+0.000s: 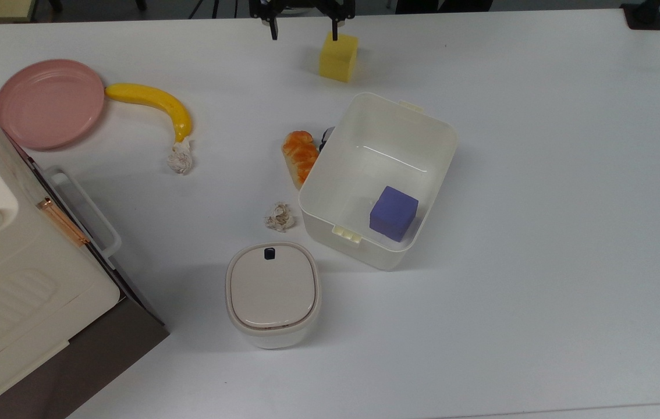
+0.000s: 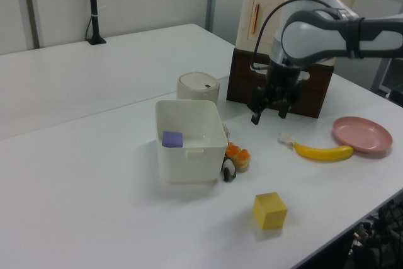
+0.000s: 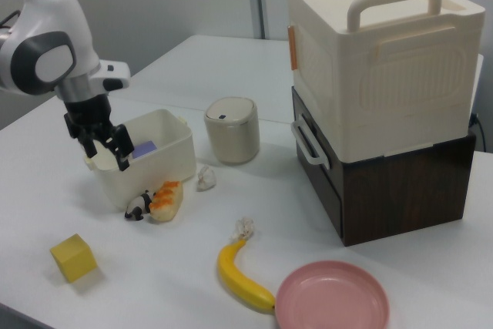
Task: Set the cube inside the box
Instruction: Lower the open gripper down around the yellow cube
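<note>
Gripper (image 2: pixel 269 118): fingers spread, holding nothing, apparently above the desk (image 1: pixel 539 174).
Cube (image 1: pixel 338 56): on desk, at box's (image 1: pixel 443 129) 12 o'clock in top view.

Even, bright overhead lighting. The white table (image 1: pixel 539 174) shows mild glare; shadows are soft and short, as beneath the box (image 1: pixel 378 174) and the cube (image 2: pixel 270 210). The side views appear slightly softer than the top view.

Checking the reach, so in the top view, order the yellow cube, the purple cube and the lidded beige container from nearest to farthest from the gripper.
From the gripper:
1. Yellow cube, just beside it, near the table's far edge.
2. Purple cube, inside the white box.
3. Lidded beige container, lowest in the top view.
</note>
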Tool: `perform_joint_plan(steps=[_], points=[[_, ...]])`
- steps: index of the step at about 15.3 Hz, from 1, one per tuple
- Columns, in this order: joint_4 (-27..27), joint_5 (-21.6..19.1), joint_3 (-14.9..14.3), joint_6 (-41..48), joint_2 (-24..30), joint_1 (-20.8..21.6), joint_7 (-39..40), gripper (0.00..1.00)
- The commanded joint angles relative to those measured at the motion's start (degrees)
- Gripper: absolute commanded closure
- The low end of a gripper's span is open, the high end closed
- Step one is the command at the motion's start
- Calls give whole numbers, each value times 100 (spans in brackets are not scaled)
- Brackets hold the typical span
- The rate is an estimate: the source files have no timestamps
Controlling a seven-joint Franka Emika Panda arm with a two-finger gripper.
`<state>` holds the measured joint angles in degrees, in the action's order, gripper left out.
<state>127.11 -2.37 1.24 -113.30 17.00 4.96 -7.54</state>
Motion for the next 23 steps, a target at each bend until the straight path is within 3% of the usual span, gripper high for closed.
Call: perform_joint_plan(steps=[1, 7, 13, 23], points=[[657, -220, -28, -219, 453, 198, -134, 0], [1518, -668, -28, -763, 734, 453, -222, 0], [1993, -686, -28, -825, 981, 769, -328, 0], [2503, -669, -28, -1185, 1077, 788, -169, 0]])
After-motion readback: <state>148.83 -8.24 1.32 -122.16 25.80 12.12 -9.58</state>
